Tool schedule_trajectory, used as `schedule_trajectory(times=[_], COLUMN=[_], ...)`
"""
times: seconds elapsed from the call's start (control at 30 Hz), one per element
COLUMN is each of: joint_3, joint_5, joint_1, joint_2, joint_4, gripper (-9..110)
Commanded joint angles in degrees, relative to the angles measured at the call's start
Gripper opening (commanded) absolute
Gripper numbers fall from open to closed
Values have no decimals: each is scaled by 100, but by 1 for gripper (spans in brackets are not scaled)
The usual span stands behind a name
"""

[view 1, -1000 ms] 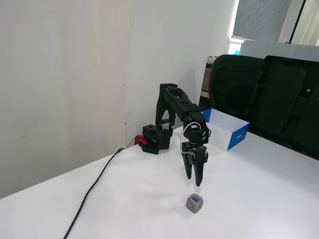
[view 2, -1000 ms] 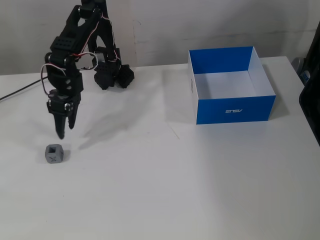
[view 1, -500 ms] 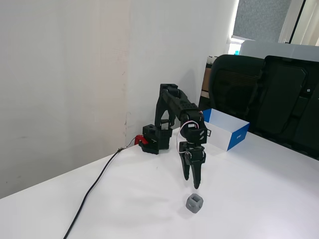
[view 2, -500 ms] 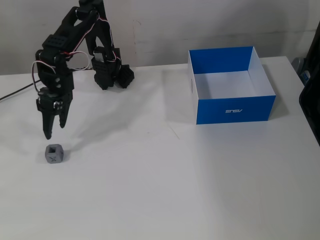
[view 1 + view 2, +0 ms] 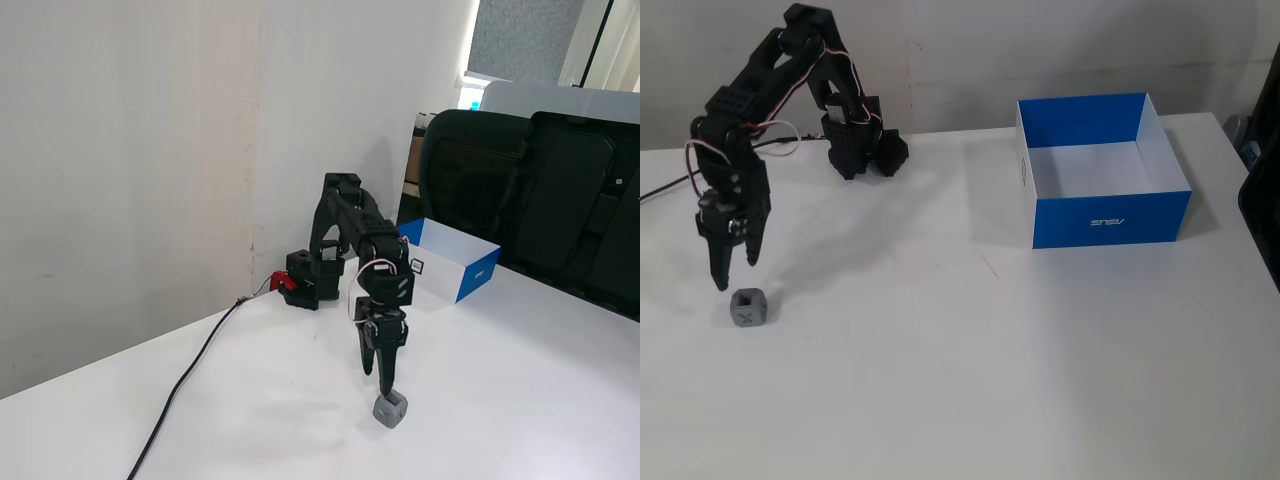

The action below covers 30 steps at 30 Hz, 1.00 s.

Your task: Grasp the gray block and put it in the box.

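The gray block (image 5: 390, 409) sits on the white table, a small dull cube with a dark recess on its faces; it also shows in the other fixed view (image 5: 748, 307). My gripper (image 5: 378, 377) points straight down just above the block, a little to its side (image 5: 735, 275). Its jaws stand slightly apart and hold nothing. The box (image 5: 1110, 217) is blue on two sides and white on the other two, empty, and stands far to the right of the arm. In a fixed view the box (image 5: 478, 279) stands behind the arm and shows its white side panel with a small black mark.
The arm's base (image 5: 862, 150) is fixed at the table's far edge by the wall, with a red clamp (image 5: 283, 282). A black cable (image 5: 190, 380) runs across the table from the base. Black chairs (image 5: 540, 190) stand behind the box.
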Motion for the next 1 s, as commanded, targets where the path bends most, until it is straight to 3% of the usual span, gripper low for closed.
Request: schedule_trajectory(times=[0.0,0.97], joint_3=[-809,-1503], joint_5=[-35,-325], joint_1=[18,308], joint_2=[-88,-940], joint_4=[158,325], gripper=[25,29])
